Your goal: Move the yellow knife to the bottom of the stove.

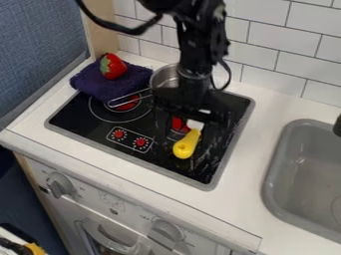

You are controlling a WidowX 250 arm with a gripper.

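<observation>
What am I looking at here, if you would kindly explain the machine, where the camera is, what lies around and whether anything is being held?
The black machine is a robot arm, coming in from the top of the picture, with a hand at its lower end. There is one picture, from a fixed camera looking down at a slant on a toy kitchen. The hand is over the black stovetop, right at a yellow knife; I cannot tell whether it grips the knife. A metal pot is partly behind the arm. Towards the back left, a red strawberry sits on a folded purple cloth. To the right, a grey sink is set into the white counter.
</observation>
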